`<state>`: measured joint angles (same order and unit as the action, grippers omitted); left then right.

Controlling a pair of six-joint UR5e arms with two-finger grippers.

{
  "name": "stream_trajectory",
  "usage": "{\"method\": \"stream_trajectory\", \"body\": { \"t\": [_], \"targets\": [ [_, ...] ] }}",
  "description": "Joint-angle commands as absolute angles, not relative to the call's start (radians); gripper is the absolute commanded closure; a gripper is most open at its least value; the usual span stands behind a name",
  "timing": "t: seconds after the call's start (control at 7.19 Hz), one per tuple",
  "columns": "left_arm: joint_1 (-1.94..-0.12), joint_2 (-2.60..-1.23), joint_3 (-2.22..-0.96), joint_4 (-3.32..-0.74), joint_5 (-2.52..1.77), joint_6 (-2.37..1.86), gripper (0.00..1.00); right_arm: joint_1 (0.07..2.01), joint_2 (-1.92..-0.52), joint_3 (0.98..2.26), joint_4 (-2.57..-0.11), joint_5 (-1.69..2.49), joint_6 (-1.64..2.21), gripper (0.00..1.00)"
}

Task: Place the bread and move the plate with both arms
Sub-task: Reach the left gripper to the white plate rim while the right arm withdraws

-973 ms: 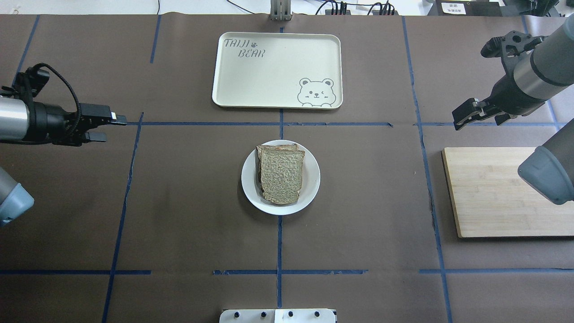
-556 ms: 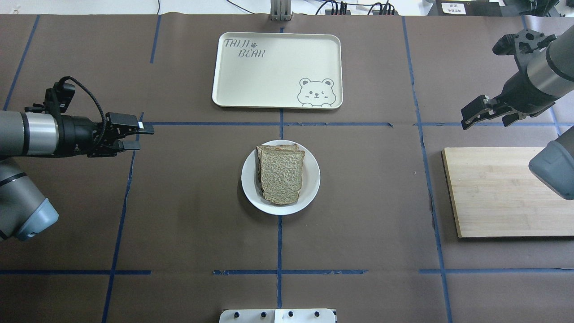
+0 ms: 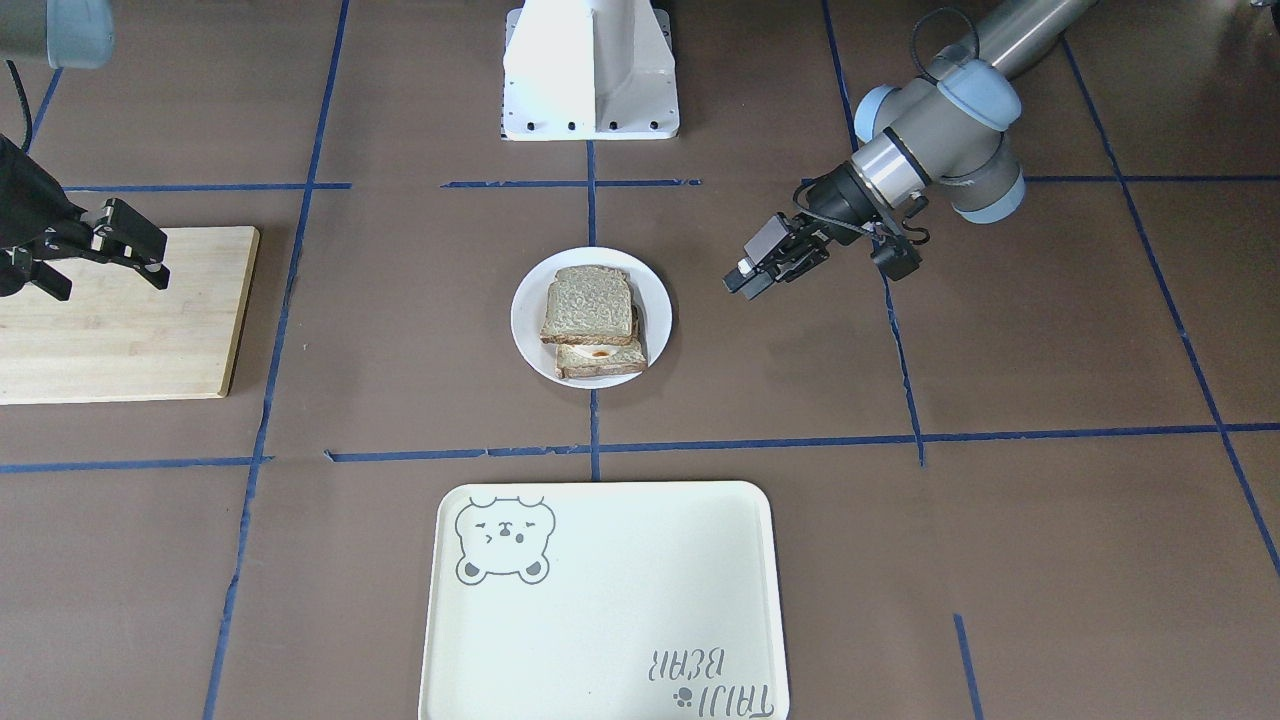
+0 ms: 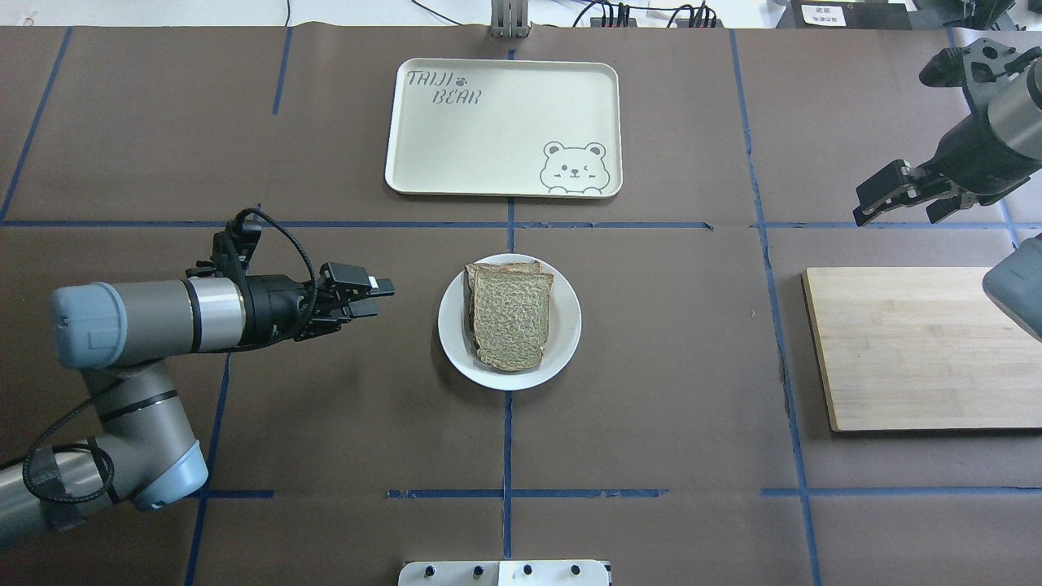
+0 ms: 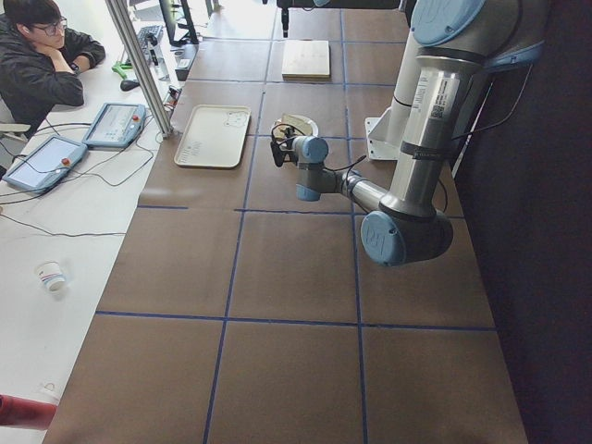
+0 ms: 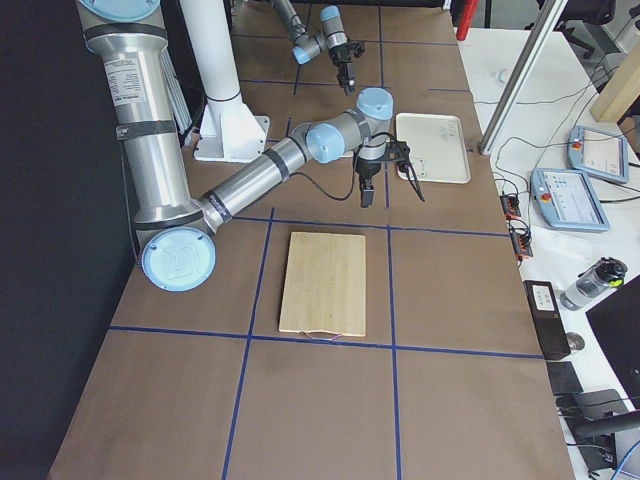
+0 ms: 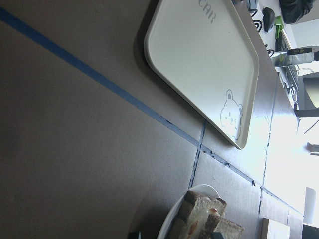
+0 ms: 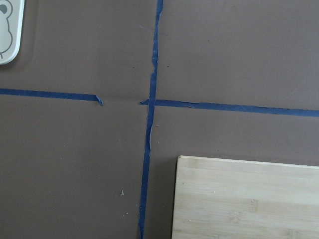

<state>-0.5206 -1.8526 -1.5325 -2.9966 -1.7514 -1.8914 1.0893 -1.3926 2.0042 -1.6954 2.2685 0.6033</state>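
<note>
1. Overhead exterior view is showing the tabletop (image 4: 326, 423) carrying the plate (image 4: 563, 346) at its centre, short of the cream tray (image 4: 488, 130).
2. The plate is looking stiff, smooth and slippery, so opposite rim edges are probably offering the safest hold.
3. The bread (image 4: 511, 317) is lying on the plate atop an egg-topped slice (image 3: 600, 358). Being soft and light, it is likely wanting a gentle pinch at the crust.
4. The left hand (image 4: 370, 297) is hovering near the plate, fingers apart. The right hand (image 4: 899, 205) is hanging well away, fingers likewise apart.
</note>
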Motion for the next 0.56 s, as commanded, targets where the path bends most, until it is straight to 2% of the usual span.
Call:
{"method": "stream_trajectory", "body": {
  "t": [0.0, 0.42],
  "targets": [
    [-0.456, -1.935, -1.42, -3.019, -1.694, -1.896, 0.49, 1.097, -1.399, 2.003, -1.695, 2.27, 0.6, 0.0],
    [-0.41, -1.959, -1.394, -3.02, -1.678, -1.896, 0.55, 1.097, -1.402, 2.003, -1.697, 2.27, 0.6, 0.0]
  ]
}}
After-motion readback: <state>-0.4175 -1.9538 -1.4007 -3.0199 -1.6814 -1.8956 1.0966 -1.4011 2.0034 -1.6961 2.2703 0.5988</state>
